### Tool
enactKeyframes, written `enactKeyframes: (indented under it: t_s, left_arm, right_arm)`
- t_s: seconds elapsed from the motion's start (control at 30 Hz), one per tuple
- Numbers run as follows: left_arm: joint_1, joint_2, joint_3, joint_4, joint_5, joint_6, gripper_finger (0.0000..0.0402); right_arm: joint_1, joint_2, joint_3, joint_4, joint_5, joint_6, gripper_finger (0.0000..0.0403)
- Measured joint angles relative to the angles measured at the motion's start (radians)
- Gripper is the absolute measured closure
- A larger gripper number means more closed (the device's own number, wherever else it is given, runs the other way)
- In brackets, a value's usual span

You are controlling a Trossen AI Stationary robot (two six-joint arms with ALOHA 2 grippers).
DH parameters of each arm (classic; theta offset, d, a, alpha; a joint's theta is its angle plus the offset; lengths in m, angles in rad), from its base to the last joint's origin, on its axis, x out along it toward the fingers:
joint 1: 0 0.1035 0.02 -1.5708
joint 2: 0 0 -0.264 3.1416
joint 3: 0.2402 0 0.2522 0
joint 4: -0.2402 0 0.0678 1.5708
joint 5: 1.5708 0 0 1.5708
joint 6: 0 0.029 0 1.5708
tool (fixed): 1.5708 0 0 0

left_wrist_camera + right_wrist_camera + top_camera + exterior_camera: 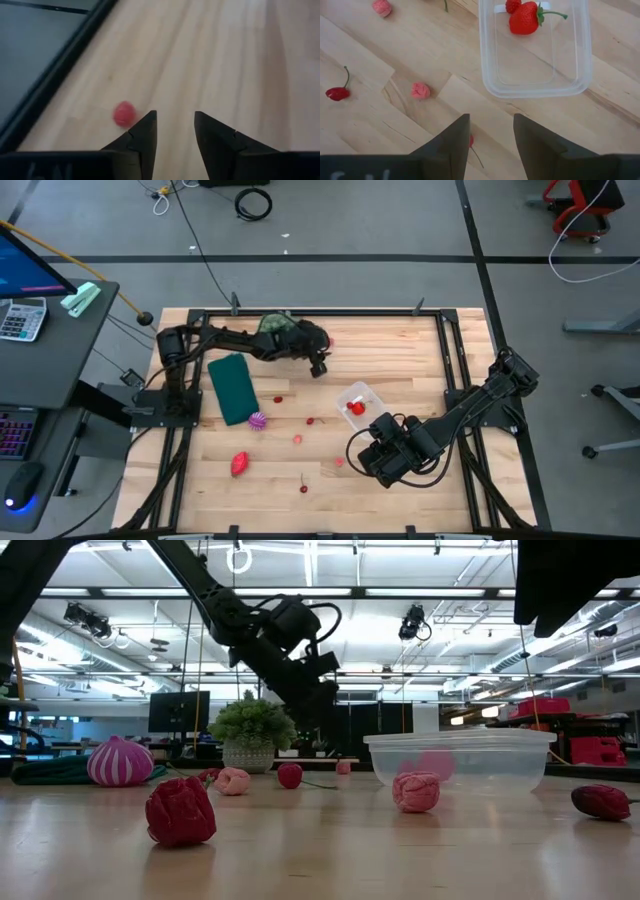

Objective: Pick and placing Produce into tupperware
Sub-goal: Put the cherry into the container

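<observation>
Right gripper [490,142]: near counter [420,350] edge, fingers parted, empty, hovering above a small red berry [471,141], just short of the tupperware [535,87].
Tupperware: mid-counter, holds a strawberry [522,22] and a smaller red piece.
Loose produce: pink berry [420,90], cherry [337,93], others scattered.
Left gripper [175,132]: far side, fingers parted, empty, beside a red berry [124,113].
Step judged: picking; next, the left gripper moves on toward its berry while the right stays still.
</observation>
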Motion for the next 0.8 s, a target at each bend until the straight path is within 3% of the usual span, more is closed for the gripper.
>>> enactKeyframes:
  t_s: [0.2, 0.43, 0.57, 0.67, 0.8]
  left_arm:
    - [0.018, 0.068, 0.001, 0.139, -0.001, 0.0, 0.0267]
    - [0.003, 0.082, 0.001, 0.172, -0.029, 0.019, 0.0282]
    - [0.005, 0.084, 0.024, 0.166, -0.068, -0.048, 0.0294]
    - [0.006, 0.084, 0.06, 0.106, -0.077, -0.106, 0.0302]
    - [0.004, 0.084, 0.17, -0.098, -0.079, -0.188, 0.0311]
  right_arm:
    - [0.0, 0.0, 0.0, 0.001, 0.0, -0.003, 0.0243]
    - [0.0, 0.0, 0.0, 0.0, -0.001, -0.043, 0.0243]
    - [0.0, 0.0, 0.0, 0.0, 0.0, -0.052, 0.0243]
    - [0.0, 0.0, 0.0, 0.0, 0.0, -0.053, 0.0243]
    - [-0.001, 0.0, 0.0, 0.0, -0.001, -0.053, 0.0243]
